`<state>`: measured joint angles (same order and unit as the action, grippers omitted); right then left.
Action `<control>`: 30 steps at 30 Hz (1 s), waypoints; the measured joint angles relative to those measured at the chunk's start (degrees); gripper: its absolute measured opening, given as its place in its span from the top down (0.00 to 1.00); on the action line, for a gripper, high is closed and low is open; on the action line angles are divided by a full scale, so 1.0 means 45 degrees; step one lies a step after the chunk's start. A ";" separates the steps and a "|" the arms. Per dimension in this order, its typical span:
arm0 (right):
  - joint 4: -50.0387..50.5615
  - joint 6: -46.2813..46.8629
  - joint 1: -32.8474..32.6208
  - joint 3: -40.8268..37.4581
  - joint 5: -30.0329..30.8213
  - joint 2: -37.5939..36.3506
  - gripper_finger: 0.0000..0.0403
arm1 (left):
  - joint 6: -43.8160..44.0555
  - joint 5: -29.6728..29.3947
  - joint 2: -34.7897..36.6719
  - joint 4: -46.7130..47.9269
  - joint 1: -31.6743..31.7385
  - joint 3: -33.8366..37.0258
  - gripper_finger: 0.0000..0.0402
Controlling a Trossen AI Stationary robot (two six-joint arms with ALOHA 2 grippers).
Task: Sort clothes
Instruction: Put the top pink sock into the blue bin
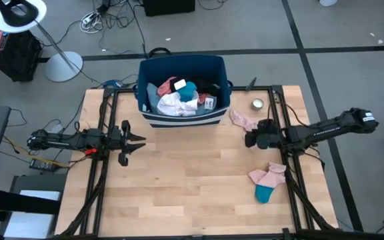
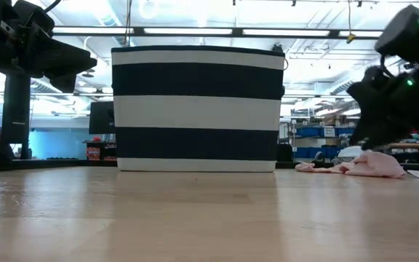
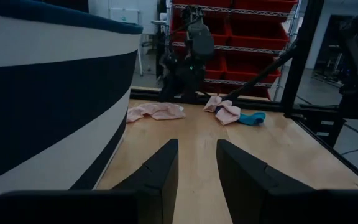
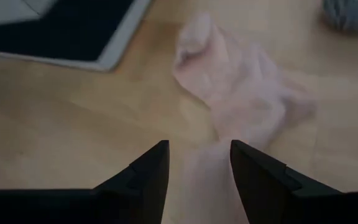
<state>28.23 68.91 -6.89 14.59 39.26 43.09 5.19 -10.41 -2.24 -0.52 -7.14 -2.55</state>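
A navy bin with white stripes (image 1: 182, 110) stands at the table's far middle and holds white, coral-pink, teal and black garments (image 1: 179, 97). A pale pink sock (image 1: 243, 120) lies flat on the table right of the bin. My right gripper (image 1: 249, 140) is open and hovers just above the sock's near end; the sock (image 4: 241, 93) shows between and beyond its fingers (image 4: 197, 165). Another pink sock (image 1: 267, 175) and a teal sock (image 1: 264, 193) lie together near the right edge. My left gripper (image 1: 141, 143) is open and empty, left of the bin's near corner.
A small round metal tin (image 1: 257, 104) stands at the far right, beyond the pale pink sock. Dark frame rails (image 1: 285, 167) run along both sides of the table. The bin's striped wall (image 3: 48, 99) stands close beside my left gripper (image 3: 197, 162).
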 joint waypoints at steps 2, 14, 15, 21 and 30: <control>-0.0086 0.0601 -0.0220 -0.0360 -0.0144 0.0000 0.58 | 0.0000 -0.0003 -0.0001 -0.0003 0.0000 0.0000 0.71; -0.1014 0.1776 -0.0561 -0.1269 -0.0818 0.1485 0.58 | 0.0000 -0.0054 0.0000 0.0002 0.0000 0.0000 0.71; -0.1072 0.1776 -0.0566 -0.1269 -0.0789 0.1674 0.58 | 0.0000 -0.0053 -0.0001 0.0002 0.0000 0.0000 0.71; -0.1634 0.1729 -0.0566 -0.1254 -0.0642 0.2522 0.60 | 0.0000 -0.0049 0.0000 -0.0003 0.0000 0.0000 0.71; -0.2067 0.0945 -0.0558 -0.1283 -0.0439 0.3025 0.77 | 0.0000 -0.0044 0.0000 -0.0003 0.0000 0.0000 0.71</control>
<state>18.92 73.16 -9.40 8.82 37.29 56.71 5.19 -10.61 -2.24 -0.54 -7.14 -2.55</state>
